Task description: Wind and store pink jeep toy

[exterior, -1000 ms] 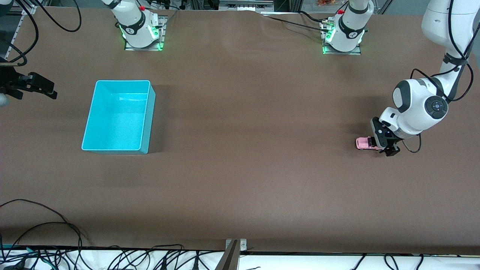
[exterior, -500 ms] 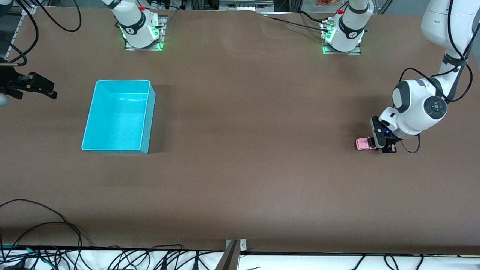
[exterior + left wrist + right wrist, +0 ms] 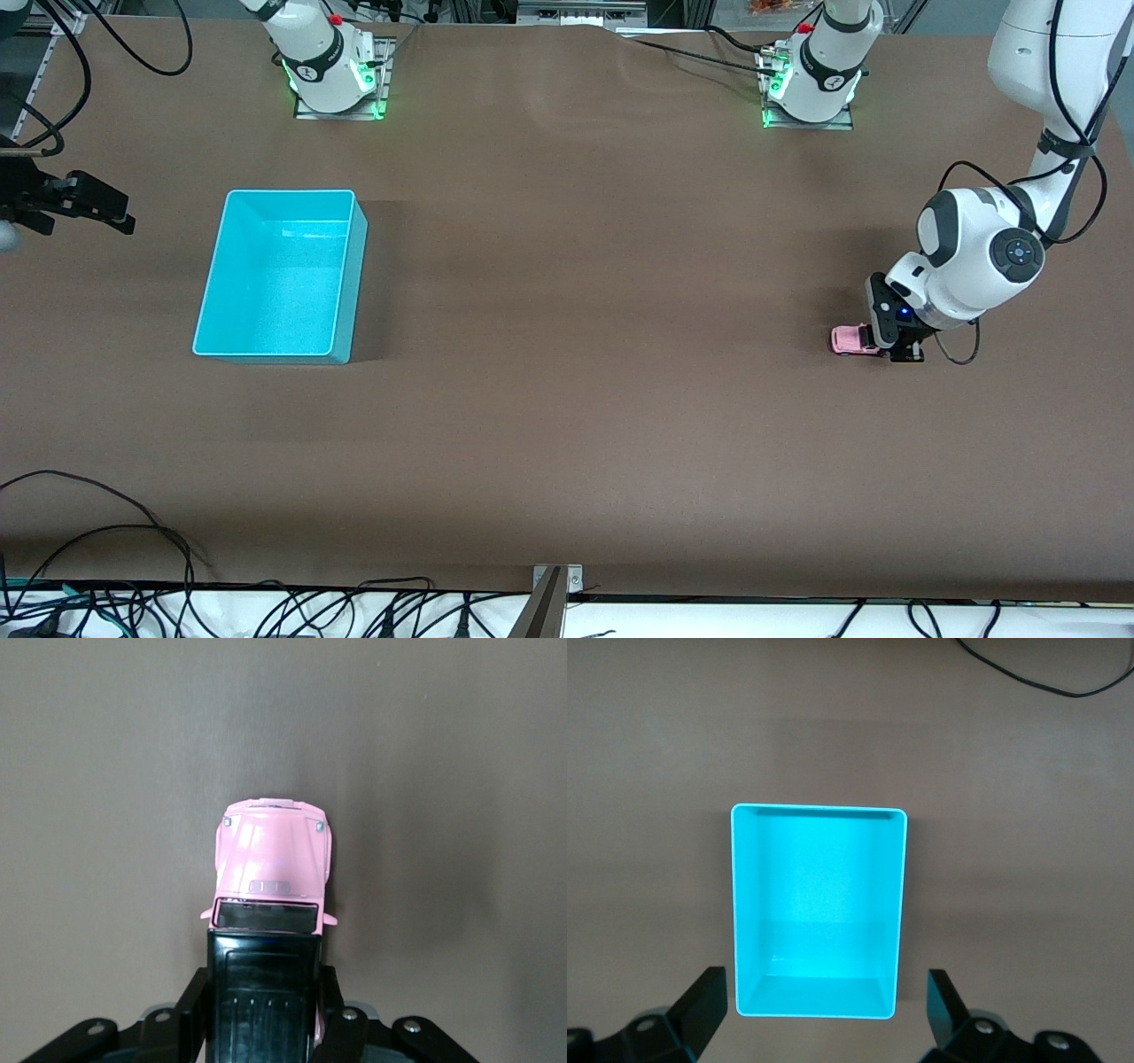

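The pink jeep toy (image 3: pixel 849 339) is small, with a pale pink hood and a black roof, and sits low at the table near the left arm's end. My left gripper (image 3: pixel 891 344) is shut on its rear part. In the left wrist view the fingers (image 3: pixel 197 994) press both sides of the black roof and the pink hood (image 3: pixel 273 859) sticks out ahead. My right gripper (image 3: pixel 111 211) is open and empty, beside the turquoise bin (image 3: pixel 351 283) at the right arm's end, where that arm waits. The right wrist view shows the bin (image 3: pixel 819 810) empty between its open fingers.
The arms' bases (image 3: pixel 335 71) (image 3: pixel 811 80) stand along the table edge farthest from the front camera. Loose black cables (image 3: pixel 106 540) lie at the near edge toward the right arm's end. Bare brown tabletop (image 3: pixel 602 310) stretches between the bin and the jeep.
My left gripper and the jeep have shifted a little along the table toward the right arm's end. The right gripper and the bin have not moved.
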